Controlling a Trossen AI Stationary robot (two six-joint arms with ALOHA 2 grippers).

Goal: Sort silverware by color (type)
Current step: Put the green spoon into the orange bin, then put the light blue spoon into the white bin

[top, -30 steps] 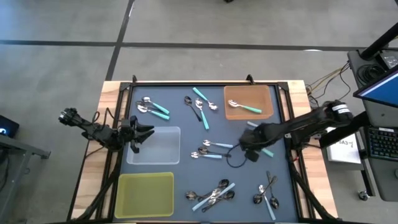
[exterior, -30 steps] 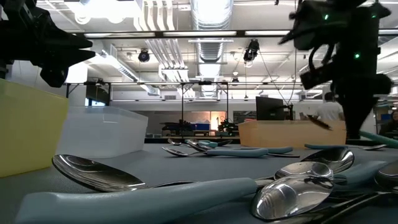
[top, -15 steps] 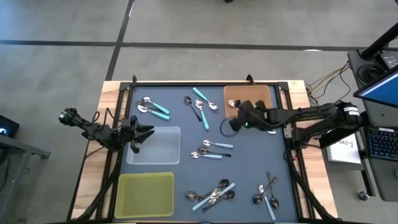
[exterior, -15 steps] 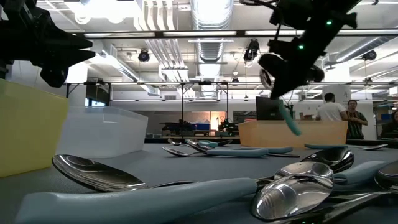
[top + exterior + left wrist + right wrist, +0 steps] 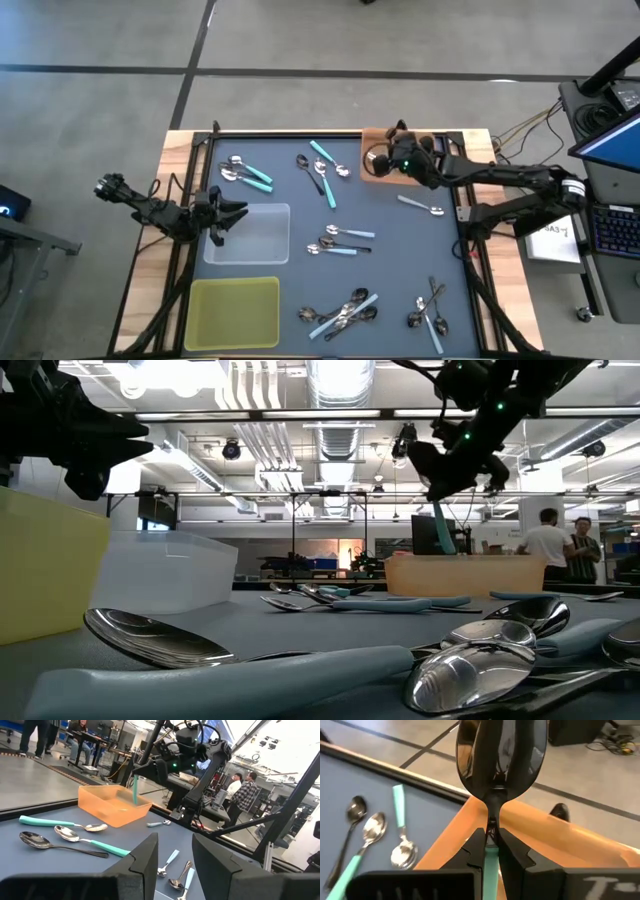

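Note:
My right gripper hangs over the orange tray at the table's far right, shut on a teal-handled spoon. The spoon's teal handle points down toward the tray. My left gripper waits open with nothing between its fingers at the left edge of the clear tray. Other spoons lie flat on the dark mat in groups: far left, far middle, middle, near middle and near right. A single pale blue one lies by the right edge. My right gripper pinches the spoon between its two fingers at the neck, where the metal stem meets the teal handle. The spoon is lifted clear and stands roughly upright. Its shiny bowl is above the fingers and its handle hangs below them over the tray.
A yellow tray sits at the near left, next to the clear one. A raised black frame runs round the mat. People stand in the room beyond the table. Bare mat lies between the spoon groups.
My right gripper has risen from the mat's middle right and swung toward the far edge, ending over the orange tray. It turned and tipped on the way. The teal spoon went with it, lifted clear, and now hangs handle-down instead of slanting.

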